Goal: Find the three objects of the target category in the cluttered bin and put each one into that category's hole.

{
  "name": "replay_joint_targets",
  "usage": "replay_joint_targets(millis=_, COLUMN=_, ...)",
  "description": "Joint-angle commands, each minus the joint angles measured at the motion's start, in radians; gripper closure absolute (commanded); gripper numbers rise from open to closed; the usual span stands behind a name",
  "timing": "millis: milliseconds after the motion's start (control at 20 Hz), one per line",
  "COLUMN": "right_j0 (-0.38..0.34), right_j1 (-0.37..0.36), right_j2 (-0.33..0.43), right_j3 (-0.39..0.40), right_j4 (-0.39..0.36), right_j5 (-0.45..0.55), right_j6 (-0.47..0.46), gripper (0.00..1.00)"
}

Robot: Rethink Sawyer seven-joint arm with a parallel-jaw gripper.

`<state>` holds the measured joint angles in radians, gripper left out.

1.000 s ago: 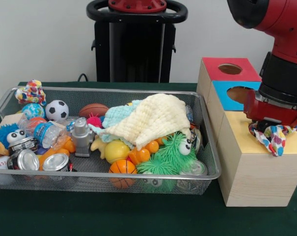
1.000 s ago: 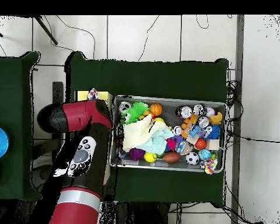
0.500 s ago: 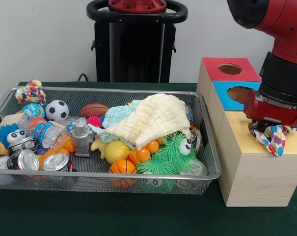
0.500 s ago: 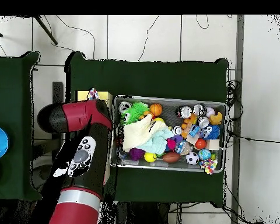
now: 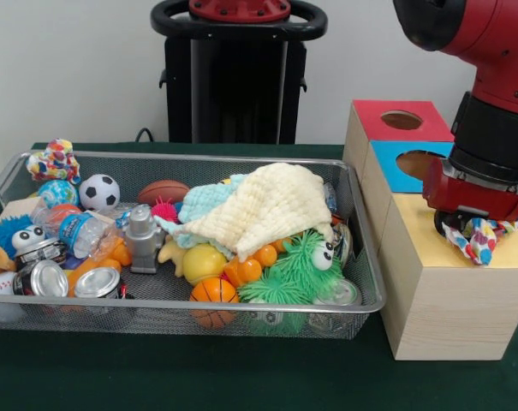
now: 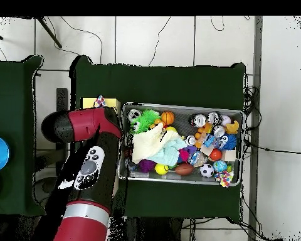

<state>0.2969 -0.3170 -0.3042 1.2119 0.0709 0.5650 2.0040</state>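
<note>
The end effector [image 5: 474,224] is open over a spotted cloth [image 5: 479,240] that lies under it, on the yellow-topped box [image 5: 430,257]. The hole does not show from here. I think it should get the cloth into the hole.

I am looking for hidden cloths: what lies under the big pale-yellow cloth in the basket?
Under the pale-yellow cloth a mint-green cloth sticks out, and a yellow ball and a green fuzzy toy lie at its lower edge. Anything beneath its middle is covered.
</note>
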Motion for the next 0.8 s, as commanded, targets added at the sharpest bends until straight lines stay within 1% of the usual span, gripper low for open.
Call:
replay_joint_targets(millis=50, right_j0=-0.032, right_j1=0.08, right_j2=0.103, right_j3=0.098, right_j4=-0.02, right_j5=-0.066, right_j6=0.11, gripper=0.0)
replay_joint_targets(millis=350, right_j0=-0.04, right_j1=0.073, right_j2=0.117, right_j3=0.107, right_j4=-0.019, right_j5=-0.059, right_j6=0.096, gripper=0.0)
replay_joint_targets(millis=500, right_j0=-0.032, right_j1=0.078, right_j2=0.099, right_j3=0.093, right_j4=-0.015, right_j5=-0.057, right_j6=0.119, gripper=0.0)
replay_joint_targets(millis=650, right_j0=-0.025, right_j1=0.074, right_j2=0.088, right_j3=0.09, right_j4=-0.017, right_j5=-0.035, right_j6=0.119, gripper=0.0)
replay_joint_targets(millis=800, right_j0=-0.03, right_j1=0.054, right_j2=0.091, right_j3=0.096, right_j4=-0.013, right_j5=-0.017, right_j6=0.111, gripper=0.0)
